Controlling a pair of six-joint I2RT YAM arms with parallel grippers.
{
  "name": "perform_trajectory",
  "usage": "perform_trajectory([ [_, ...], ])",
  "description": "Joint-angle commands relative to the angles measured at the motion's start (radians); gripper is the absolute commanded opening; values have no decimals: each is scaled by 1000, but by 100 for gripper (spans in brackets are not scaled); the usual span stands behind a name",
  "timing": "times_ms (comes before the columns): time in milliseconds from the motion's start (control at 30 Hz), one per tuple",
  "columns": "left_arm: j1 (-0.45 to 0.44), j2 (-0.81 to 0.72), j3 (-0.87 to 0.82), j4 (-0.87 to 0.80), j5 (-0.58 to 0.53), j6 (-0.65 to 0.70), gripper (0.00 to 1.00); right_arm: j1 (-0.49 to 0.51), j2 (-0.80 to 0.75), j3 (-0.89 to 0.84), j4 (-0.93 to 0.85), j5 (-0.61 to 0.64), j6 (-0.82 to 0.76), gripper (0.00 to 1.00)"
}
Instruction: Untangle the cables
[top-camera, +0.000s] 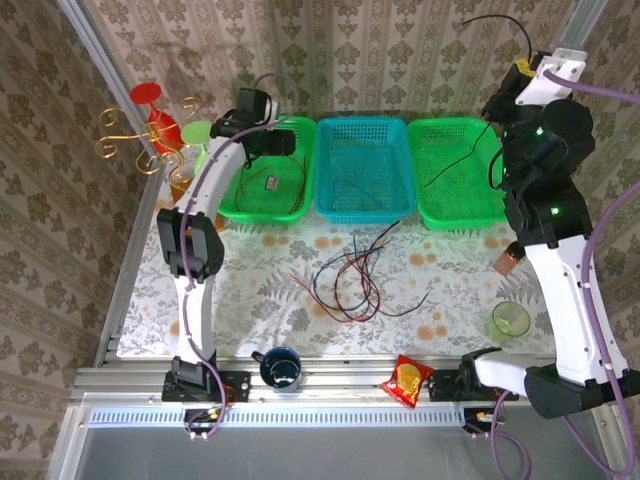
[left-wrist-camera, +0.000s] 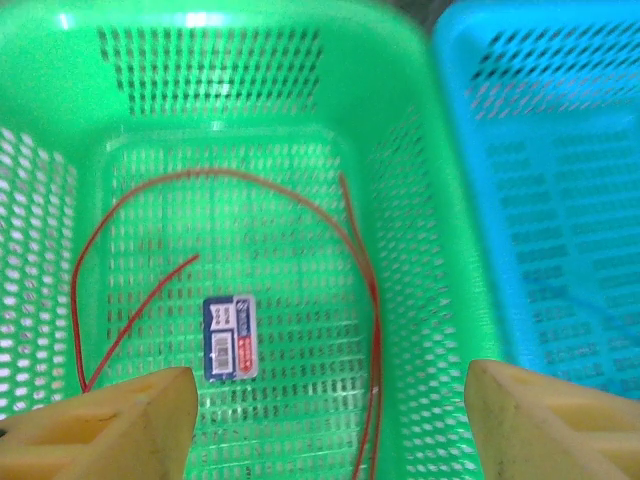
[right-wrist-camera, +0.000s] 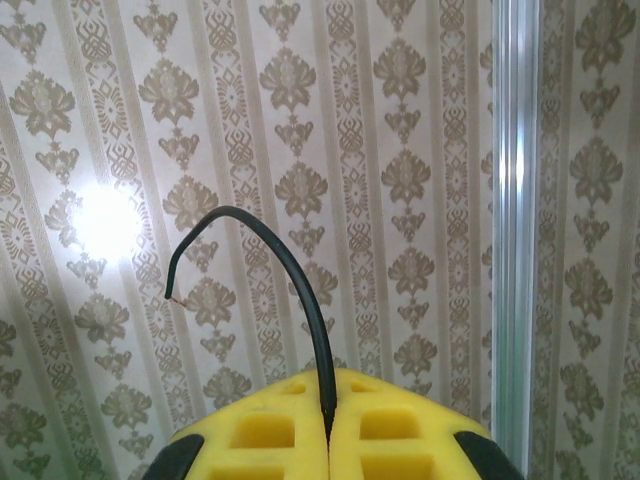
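My left gripper (top-camera: 268, 140) hovers over the left green basket (top-camera: 232, 210). In its wrist view it (left-wrist-camera: 330, 420) stands open, nothing between its yellow fingers (left-wrist-camera: 110, 425). A red cable (left-wrist-camera: 370, 300) lies looped on that basket's floor (left-wrist-camera: 290, 200), below the jaws. My right gripper (top-camera: 520, 85) is raised high at the back right and is shut (right-wrist-camera: 328, 420) on a black cable (right-wrist-camera: 300, 290). This black cable (top-camera: 455, 160) hangs down into the right green basket (top-camera: 430, 215). A tangle of red, black and dark blue cables (top-camera: 350, 275) lies mid-table.
A blue basket (top-camera: 330, 205) stands between the two green ones. A dark mug (top-camera: 280, 367) and a red snack packet (top-camera: 408, 380) sit at the near edge. A green cup (top-camera: 510, 320) and a brown bottle (top-camera: 508, 258) stand at the right. A red and gold stand (top-camera: 150, 130) is far left.
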Motion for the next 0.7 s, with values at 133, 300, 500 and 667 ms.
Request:
perform_trajectory([
  [133, -95, -188, -265, 206, 37, -38, 72, -5, 98, -26, 194, 92, -111, 0],
  [300, -153, -286, -444, 309, 16, -59, 72, -21, 193, -90, 315, 153, -138, 0],
  [500, -146, -389, -573, 331, 28, -79, 72, -67, 293, -110, 368, 185, -144, 0],
  [667, -147, -465, -660, 357, 23, -93, 72, -103, 330, -169, 383, 211, -126, 0],
])
